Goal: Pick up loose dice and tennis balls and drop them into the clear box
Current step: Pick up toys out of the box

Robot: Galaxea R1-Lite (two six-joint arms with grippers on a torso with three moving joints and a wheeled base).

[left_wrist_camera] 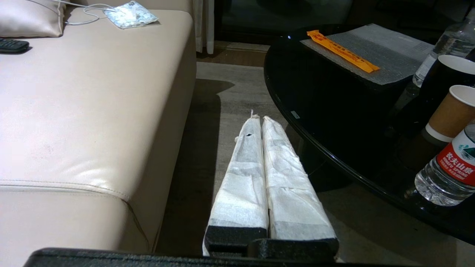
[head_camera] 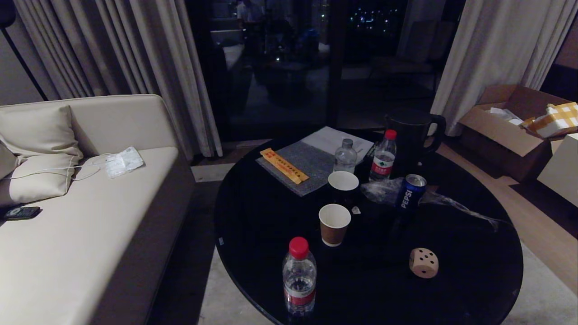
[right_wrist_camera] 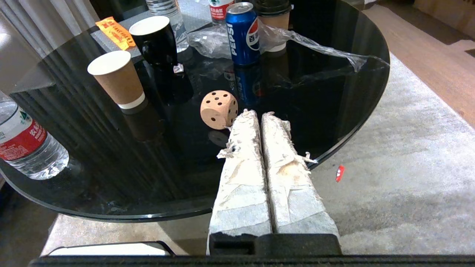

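Observation:
One tan die (head_camera: 423,262) with dark pips lies near the front right of the round black glass table (head_camera: 253,253); in the right wrist view the same die (right_wrist_camera: 219,109) sits just beyond the fingertips. My right gripper (right_wrist_camera: 258,113) hovers at the table's near edge, shut and empty, its padded fingers pressed together. My left gripper (left_wrist_camera: 259,118) hangs over the floor between sofa and table, also shut and empty. Neither arm shows in the head view. No tennis balls and no clear box are in view.
On the table stand a water bottle (head_camera: 299,276), a brown paper cup (head_camera: 334,224), a dark cup (head_camera: 343,185), a Pepsi can (head_camera: 411,192), crumpled plastic film (head_camera: 456,205), two more bottles and a kettle (head_camera: 413,135). A beige sofa (head_camera: 81,225) is left; cardboard boxes (head_camera: 510,126) are right.

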